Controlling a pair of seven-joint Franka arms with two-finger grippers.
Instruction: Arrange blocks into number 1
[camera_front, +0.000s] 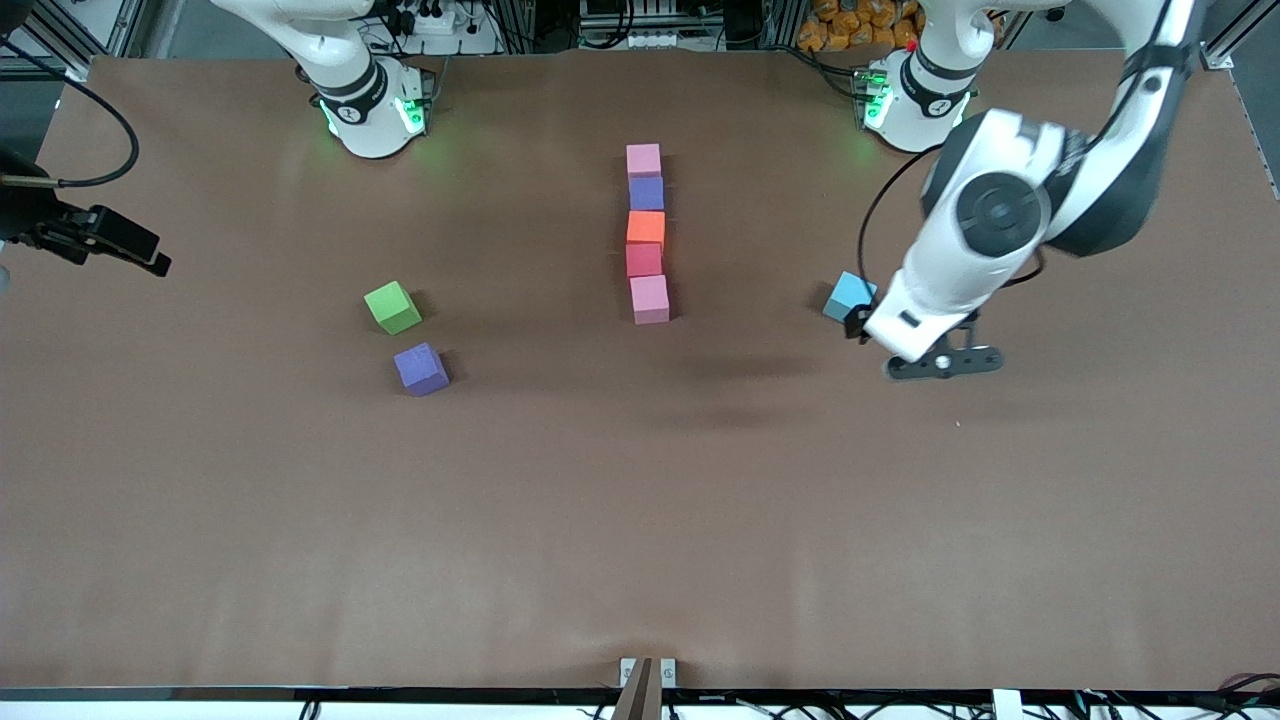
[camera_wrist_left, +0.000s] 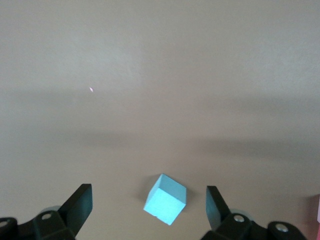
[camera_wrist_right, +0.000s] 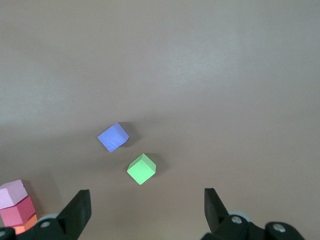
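Nearest the front camera lies a loose purple cube (camera_front: 421, 369), just beside a green cube (camera_front: 392, 307), both toward the right arm's end of the table and well apart from the column. That column runs straight away from the camera at mid-table: pink block (camera_front: 650, 299) nearest, then red (camera_front: 644, 260), orange (camera_front: 646, 227), purple block (camera_front: 647, 193) and a second pink (camera_front: 643, 160), each touching the next, so the stroke of the 1 looks done, save perhaps a flag at its head. Bare table lies on both sides of it. Over the table just beside a blue cube (camera_front: 849, 296) hangs the left gripper (camera_front: 944, 363), jaws wide and empty. From the left wrist, that blue cube (camera_wrist_left: 165, 199) sits between the spread fingers (camera_wrist_left: 78, 206), turned cornerwise to them. From the right wrist, the right gripper (camera_wrist_right: 145, 212) also stands wide and empty, high above the green cube (camera_wrist_right: 141, 168) and loose purple one (camera_wrist_right: 113, 136), with the column's end at the frame's corner; in the front view the dark shape at the left edge is that gripper. Should another block be needed, the left arm is the nearer.
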